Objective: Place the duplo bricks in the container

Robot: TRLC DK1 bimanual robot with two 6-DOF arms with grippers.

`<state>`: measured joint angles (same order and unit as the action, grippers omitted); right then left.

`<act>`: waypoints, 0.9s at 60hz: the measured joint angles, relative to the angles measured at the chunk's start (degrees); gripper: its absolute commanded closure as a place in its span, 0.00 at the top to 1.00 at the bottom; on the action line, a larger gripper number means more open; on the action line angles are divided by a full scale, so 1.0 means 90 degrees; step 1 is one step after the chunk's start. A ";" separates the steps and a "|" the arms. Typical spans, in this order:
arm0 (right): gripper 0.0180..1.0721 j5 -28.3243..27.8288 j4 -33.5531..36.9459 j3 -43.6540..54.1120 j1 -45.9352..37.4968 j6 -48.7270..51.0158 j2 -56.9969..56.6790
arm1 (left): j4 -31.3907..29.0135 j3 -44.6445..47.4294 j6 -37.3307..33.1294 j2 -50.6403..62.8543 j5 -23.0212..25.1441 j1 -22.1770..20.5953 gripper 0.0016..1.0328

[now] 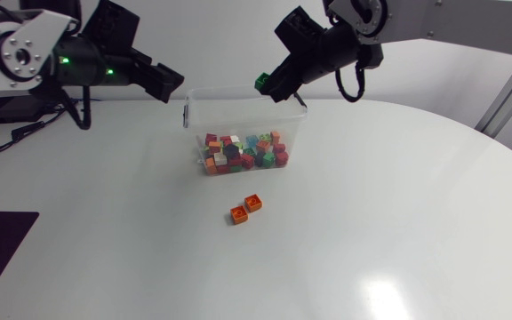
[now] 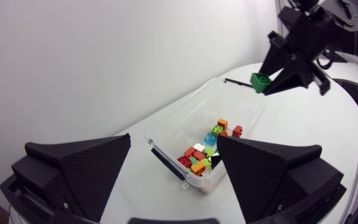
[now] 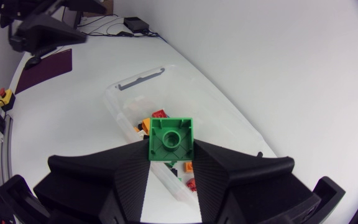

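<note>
Above the container [image 1: 194, 116] rim, the right jaws clamp a green brick [image 1: 262, 83], poised to drop it among those inside. Beside the container the left jaws hang apart, empty; 2 orange bricks [image 1: 252, 204] wait on the tabletop [image 1: 398, 222].

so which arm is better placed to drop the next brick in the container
Right. The right pincer is shut on a green brick over the open container, so it likely only needs to release. The left pincer is open and empty, away from the two orange bricks on the table.
</note>
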<state>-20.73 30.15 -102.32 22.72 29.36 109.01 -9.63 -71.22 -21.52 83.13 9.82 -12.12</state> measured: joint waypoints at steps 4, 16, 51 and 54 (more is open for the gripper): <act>0.29 0.0017 -0.0017 -0.0294 0.0027 -0.0112 0.0301 | -0.0117 0.0306 -0.0126 -0.0362 0.0107 0.0039 0.95; 0.29 0.0199 -0.0044 -0.1328 0.0090 -0.0430 0.1241 | -0.0478 0.1452 -0.0639 -0.0889 0.0262 -0.0005 0.95; 0.95 0.0624 0.0675 -0.3198 0.0095 -0.0721 0.2778 | -0.0709 0.2140 -0.1617 0.0600 0.0265 -0.1311 0.94; 0.95 0.0624 0.0665 -0.3011 0.0095 -0.0719 0.2630 | -0.0712 0.2030 -0.1625 0.0852 0.0265 -0.1384 0.94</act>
<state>-15.11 36.14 -129.43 23.57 22.90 132.68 -16.03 -52.95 -36.14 90.80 12.21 -24.58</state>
